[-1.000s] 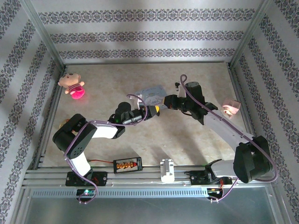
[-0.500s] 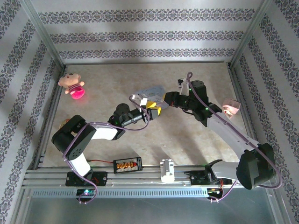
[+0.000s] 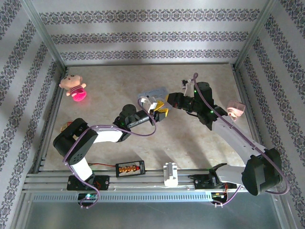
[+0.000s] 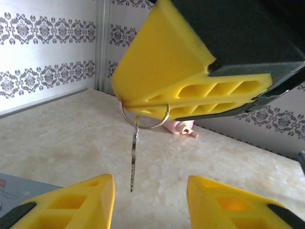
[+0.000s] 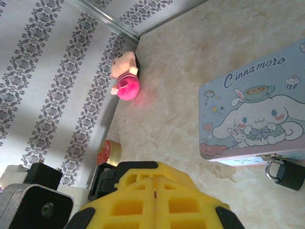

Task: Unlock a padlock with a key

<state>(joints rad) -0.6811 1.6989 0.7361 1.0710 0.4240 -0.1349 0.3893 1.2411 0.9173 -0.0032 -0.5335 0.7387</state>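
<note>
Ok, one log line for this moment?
right gripper: shut on key ring, key dangling | left gripper: open, facing key | padlock: hanging at Cinnamoroll tin edge, key not inserted

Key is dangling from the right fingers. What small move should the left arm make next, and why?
Probably ease the left gripper forward so the key sits deeper before closing. The right gripper, shut, pinches just the ring, so the key hangs loose, with its tip barely between the open left fingers. Held this way, it could hardly be steered into the padlock at the edge of the tin.
</note>
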